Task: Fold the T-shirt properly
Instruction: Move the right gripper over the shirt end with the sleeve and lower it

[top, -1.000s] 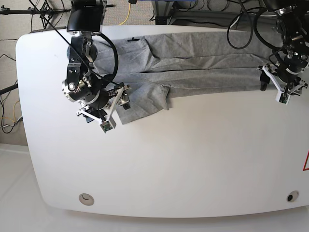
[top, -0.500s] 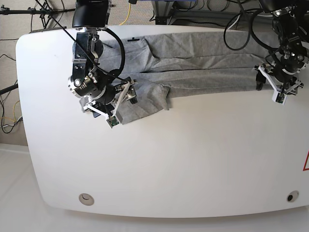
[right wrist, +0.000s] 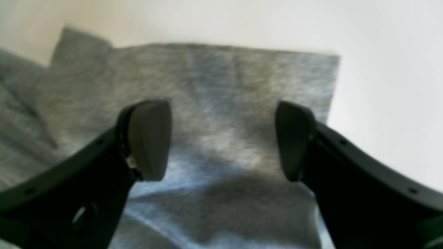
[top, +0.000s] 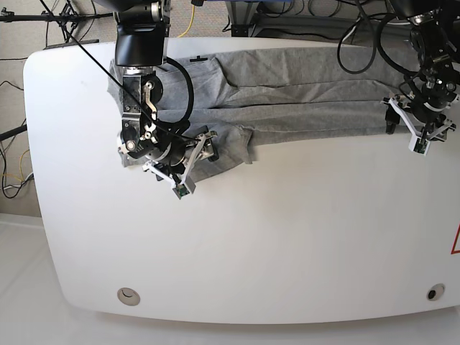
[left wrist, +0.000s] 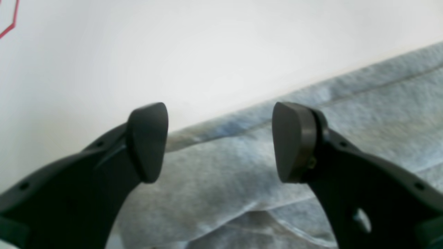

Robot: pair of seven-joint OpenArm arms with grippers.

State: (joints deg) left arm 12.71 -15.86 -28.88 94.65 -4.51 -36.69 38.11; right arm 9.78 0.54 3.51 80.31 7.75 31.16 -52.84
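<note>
The grey T-shirt (top: 287,93) lies flat as a long folded band across the back of the white table (top: 287,237), plain side up, with a sleeve flap (top: 230,151) sticking out toward the front. My right gripper (top: 207,147) hovers over that flap, open. In the right wrist view its fingers (right wrist: 148,138) stand wide above the flap's squared corner (right wrist: 311,69). My left gripper (top: 397,118) is at the band's right end, open. In the left wrist view the left gripper (left wrist: 221,141) straddles the shirt's hemmed edge (left wrist: 242,121) with nothing between the fingers.
Cables and stands (top: 215,14) crowd the floor beyond the table's back edge. A red marking (top: 456,241) sits at the table's right edge. Two round fittings (top: 129,295) (top: 433,292) sit near the front edge.
My right arm swung right and inward, bringing its open gripper from beside the sleeve flap to over it. The left gripper shifted only slightly at the shirt's right end.
</note>
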